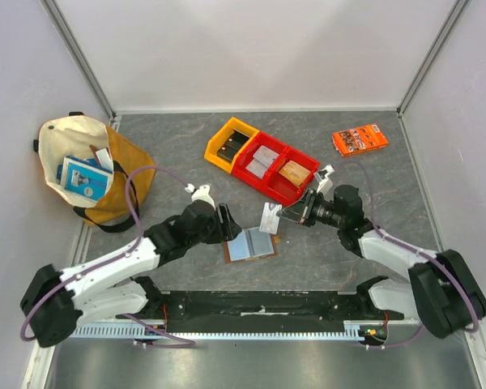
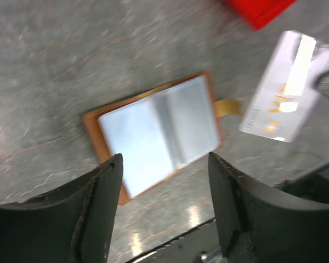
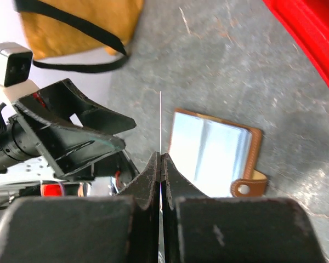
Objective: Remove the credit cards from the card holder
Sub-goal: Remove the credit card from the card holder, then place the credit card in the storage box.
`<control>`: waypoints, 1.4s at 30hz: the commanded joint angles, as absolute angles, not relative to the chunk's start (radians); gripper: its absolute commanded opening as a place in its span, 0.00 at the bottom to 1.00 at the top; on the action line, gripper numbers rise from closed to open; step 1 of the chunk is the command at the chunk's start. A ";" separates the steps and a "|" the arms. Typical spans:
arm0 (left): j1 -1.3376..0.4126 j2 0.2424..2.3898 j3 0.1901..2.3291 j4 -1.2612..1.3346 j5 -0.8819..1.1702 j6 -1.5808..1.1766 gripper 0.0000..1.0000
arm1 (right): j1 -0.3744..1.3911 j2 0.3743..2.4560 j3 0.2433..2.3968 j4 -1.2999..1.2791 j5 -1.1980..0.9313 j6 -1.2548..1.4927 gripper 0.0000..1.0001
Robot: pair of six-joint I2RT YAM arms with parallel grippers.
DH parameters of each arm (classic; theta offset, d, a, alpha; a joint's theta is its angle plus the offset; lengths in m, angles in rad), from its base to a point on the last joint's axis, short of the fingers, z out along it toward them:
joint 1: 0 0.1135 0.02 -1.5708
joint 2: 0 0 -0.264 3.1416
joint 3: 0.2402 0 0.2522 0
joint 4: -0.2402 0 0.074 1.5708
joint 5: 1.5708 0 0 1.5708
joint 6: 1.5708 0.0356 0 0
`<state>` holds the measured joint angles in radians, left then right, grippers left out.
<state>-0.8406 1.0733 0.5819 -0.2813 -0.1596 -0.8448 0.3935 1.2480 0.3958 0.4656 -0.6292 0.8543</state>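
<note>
Card holder (image 1: 251, 244), open flat, long axis side to side, just ahead of left gripper (image 1: 226, 221), spread wide, empty; right gripper (image 3: 161, 156) pinches one card (image 1: 270, 217) beside it.

The card holder (image 1: 251, 244) lies open and flat on the desk (image 1: 324, 251). Its left side is blocked by the left pincer (image 1: 229, 224), which hangs just at that edge with its fingers parted. Just behind its far right corner, the right pincer (image 1: 290, 214), clamped on an upright credit card (image 1: 270, 217), bars the way. Farther behind the holder, the red tray (image 1: 277, 170) and yellow bin (image 1: 229, 143) wall off the back. To the holder's right and on its near side the desk offers open passage. The tote bag (image 1: 89, 162) stands well to its left.
</note>
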 commanded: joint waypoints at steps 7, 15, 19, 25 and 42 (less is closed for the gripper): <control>-0.853 0.836 0.437 0.268 -0.063 -0.942 0.86 | 0.403 0.956 0.307 0.709 -0.436 1.086 0.00; -0.874 0.914 0.396 0.604 0.063 -0.976 0.81 | 0.423 0.880 0.282 0.785 -0.402 1.141 0.00; -0.887 0.975 0.426 0.649 0.075 -0.966 0.79 | 0.440 0.894 0.262 0.863 -0.414 1.180 0.00; -0.896 1.049 0.469 0.673 0.087 -0.954 0.74 | 0.465 0.897 0.262 0.893 -0.417 1.189 0.00; -0.876 1.006 0.502 0.588 0.109 -0.852 0.02 | 0.483 0.913 0.301 0.781 -0.495 1.037 0.38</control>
